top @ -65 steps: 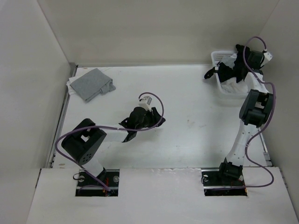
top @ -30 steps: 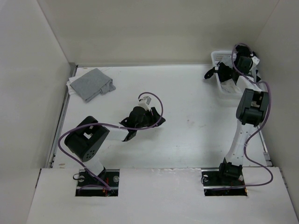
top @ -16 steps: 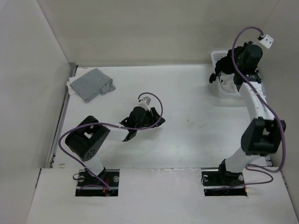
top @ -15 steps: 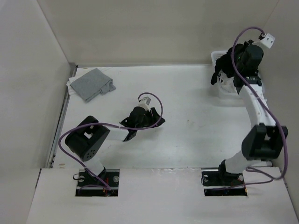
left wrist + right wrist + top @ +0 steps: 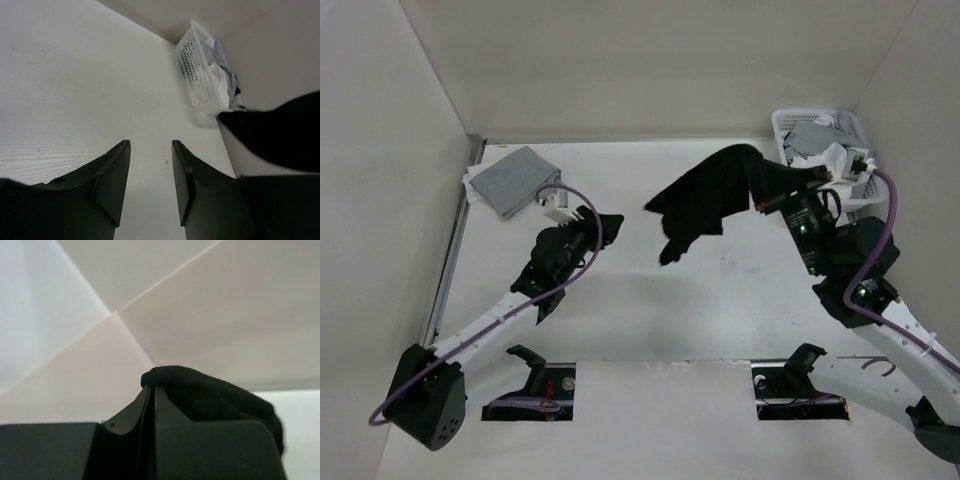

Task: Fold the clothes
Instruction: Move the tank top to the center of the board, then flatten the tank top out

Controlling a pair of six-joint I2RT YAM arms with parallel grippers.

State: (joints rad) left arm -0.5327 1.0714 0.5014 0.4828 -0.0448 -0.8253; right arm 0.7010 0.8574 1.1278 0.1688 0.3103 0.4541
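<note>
The clothes (image 5: 705, 200), a black top, hang bunched in the air over the back middle of the table. My right gripper (image 5: 760, 182) is shut on one edge of them. In the right wrist view the black fabric (image 5: 215, 397) drapes over the closed jaws of the right gripper (image 5: 152, 387). My left gripper (image 5: 605, 222) hovers left of the hanging cloth, apart from it. In the left wrist view this left gripper (image 5: 151, 145) stands open with bare table between its fingers, and the black cloth (image 5: 280, 130) shows at the right.
A white basket (image 5: 788, 124) with white and grey garments stands in the back right corner; it also appears as the basket (image 5: 197, 75) in the left wrist view. A folded light grey garment (image 5: 515, 180) lies at the back left. Walls enclose the table on three sides.
My right arm has pulled the black clothes out of the basket and swung left over the table. The left arm has stretched out and its gripper moved a little towards the back.
</note>
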